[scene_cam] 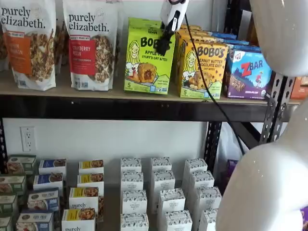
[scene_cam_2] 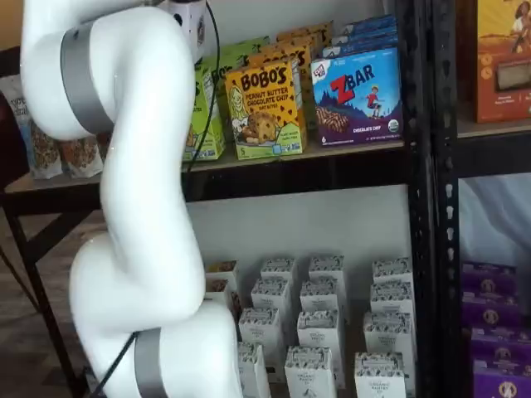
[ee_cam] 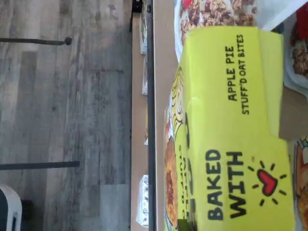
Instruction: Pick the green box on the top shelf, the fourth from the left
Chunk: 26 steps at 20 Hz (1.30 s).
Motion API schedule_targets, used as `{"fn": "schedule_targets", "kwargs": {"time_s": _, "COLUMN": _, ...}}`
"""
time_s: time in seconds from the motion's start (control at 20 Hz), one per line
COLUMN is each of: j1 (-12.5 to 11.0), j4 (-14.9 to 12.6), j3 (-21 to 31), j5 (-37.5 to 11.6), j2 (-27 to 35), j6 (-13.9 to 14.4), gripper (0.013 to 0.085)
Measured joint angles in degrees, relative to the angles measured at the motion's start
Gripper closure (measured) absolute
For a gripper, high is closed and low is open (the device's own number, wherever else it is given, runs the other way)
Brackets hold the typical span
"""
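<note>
Hand (scene_cam: 165, 45) pinching green box (scene_cam: 149, 57) | orange Bobo's box (scene_cam: 201, 70) just beside | granola bag (scene_cam: 91, 43) opposite side

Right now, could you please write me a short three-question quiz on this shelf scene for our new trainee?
1. True or false: the green box lies flat on the top shelf.
2. Which box stands right beside the green box, on the side away from the granola bags? A) the peanut butter box B) the ZBar box C) a purple box
3. Fill in: the gripper is ____ on the green box's top.

Key: 1 false, it stands upright; 2 A; 3 shut.
</note>
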Motion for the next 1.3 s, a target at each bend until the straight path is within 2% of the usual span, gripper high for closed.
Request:
{"fn": "schedule_targets", "kwargs": {"time_s": 0.7, "j1": -0.8, "j4": 2.0, "j3": -2.2, "j5": 6.2, "j2": -1.7, "j6": 0.5, "gripper": 0.073}}
{"fn": "schedule_targets", "kwargs": {"time_s": 1.1, "j1": -2.1, "j4": 3.5, "j3": 0.5, "j5": 5.3, "j2": -5.3, "j6": -0.2, "gripper": 0.073}}
{"fn": "schedule_targets", "kwargs": {"time_s": 1.3, "j1": -2.9, "j4": 4.4, "j3": 0.8, "j5": 6.4, "j2": -6.3, "j6": -0.5, "gripper": 0.073}}
